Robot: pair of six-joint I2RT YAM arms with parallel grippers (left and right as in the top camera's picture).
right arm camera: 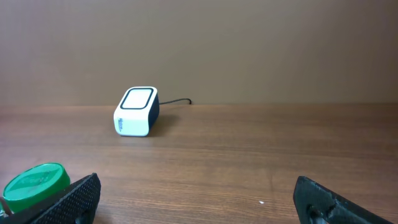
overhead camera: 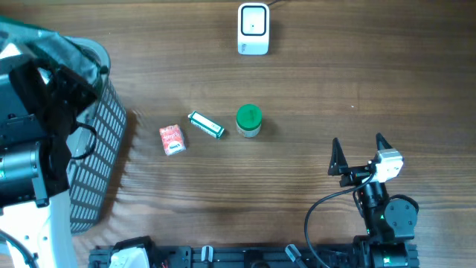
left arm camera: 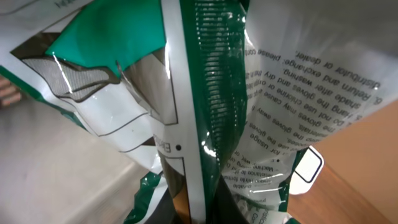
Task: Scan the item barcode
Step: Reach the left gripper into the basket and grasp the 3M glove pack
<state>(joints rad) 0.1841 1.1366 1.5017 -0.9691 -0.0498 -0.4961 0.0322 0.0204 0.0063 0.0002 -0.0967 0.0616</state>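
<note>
Left wrist: left gripper (left arm camera: 194,213) seemingly clamps green-white packet (left arm camera: 208,93); right gripper (overhead camera: 361,149) agape.

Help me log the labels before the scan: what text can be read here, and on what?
"distributor or dealer": upside down on the clear plastic package.
"Return and exchange": the same package, next line.
Its other print: too blurred to quote.
The red packet, tube, green-lidded jar, scanner: any print too small to read.

Black right arm (overhead camera: 388,216); white wrist camera (overhead camera: 388,164)
</note>
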